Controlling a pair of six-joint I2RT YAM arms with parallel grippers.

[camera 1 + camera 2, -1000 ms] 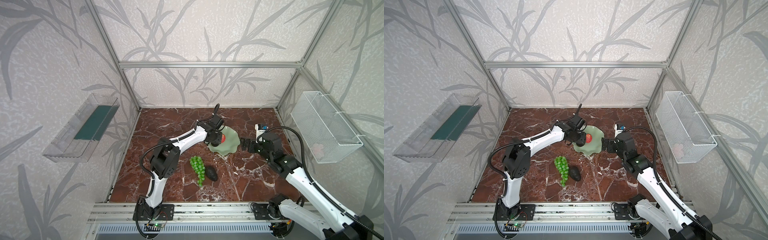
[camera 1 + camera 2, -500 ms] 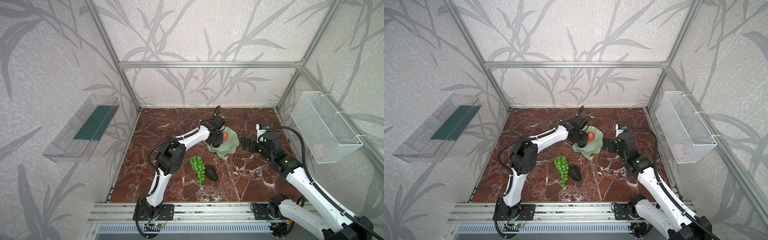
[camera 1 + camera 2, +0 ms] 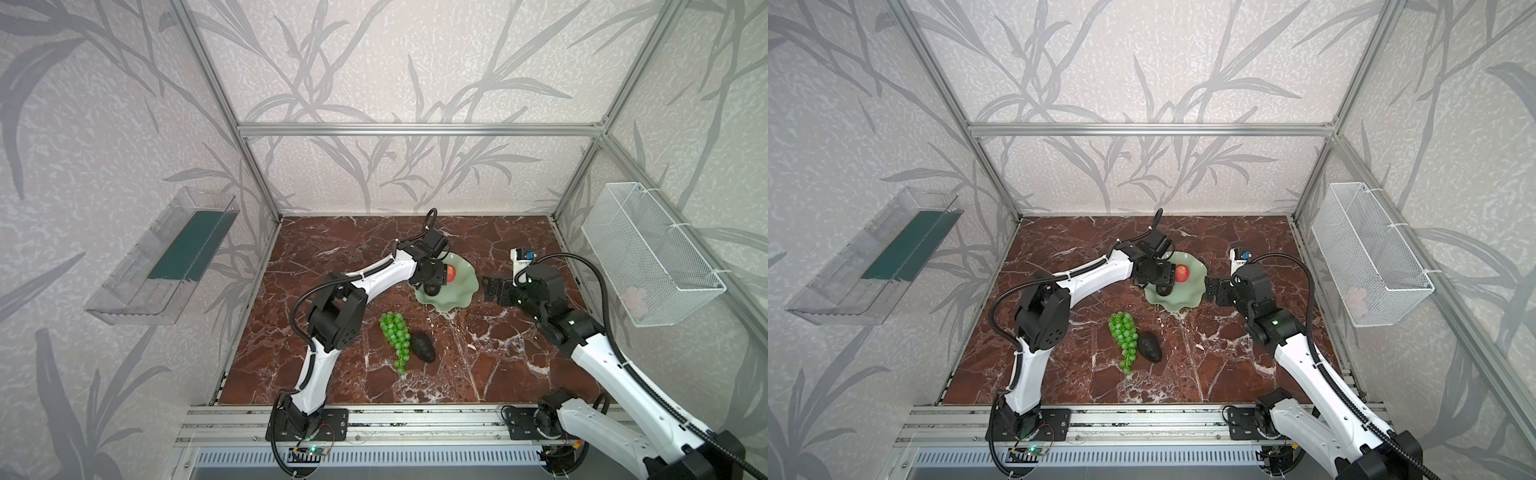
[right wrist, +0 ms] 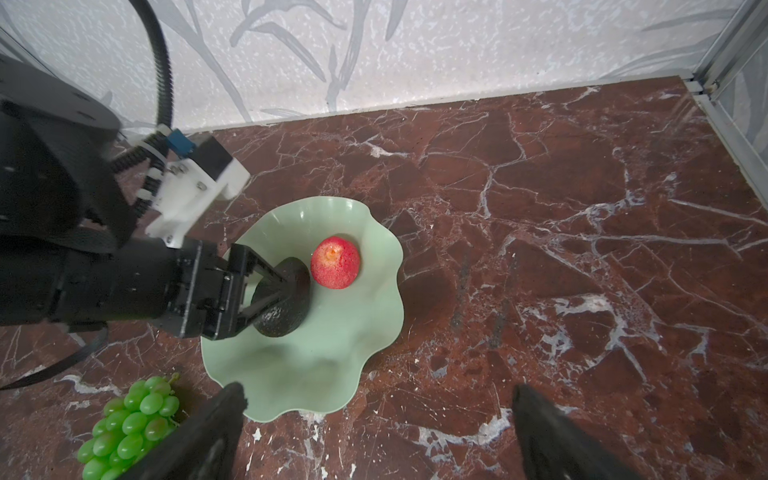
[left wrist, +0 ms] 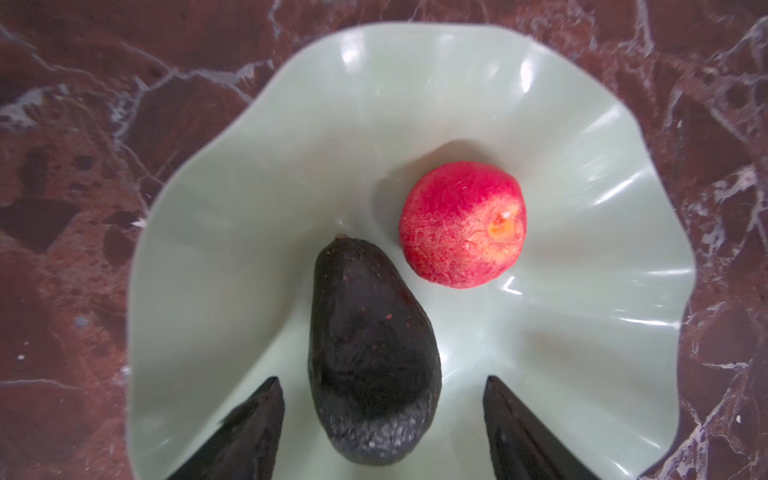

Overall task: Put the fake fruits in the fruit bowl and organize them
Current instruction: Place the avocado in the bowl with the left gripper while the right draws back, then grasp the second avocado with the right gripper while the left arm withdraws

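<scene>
Flanking the avocado (image 5: 370, 353), left fingers (image 5: 245, 432) spread, seemingly clear; right fingers (image 4: 208, 432) spread wide.

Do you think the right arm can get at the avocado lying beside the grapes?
Probably yes: that avocado lies uncovered on the side of the grapes nearest that arm, and the right tool is open beside the bowl.

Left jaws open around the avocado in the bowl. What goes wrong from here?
The left gripper flanks the dark bumpy avocado closely; withdrawing may roll it into the small red apple beside it.
The open right gripper hovers beside the pale mint-green scalloped bowl and could nudge it.
The glossy green grape bunch and second avocado lie together; grabbing one may shift the other.
</scene>
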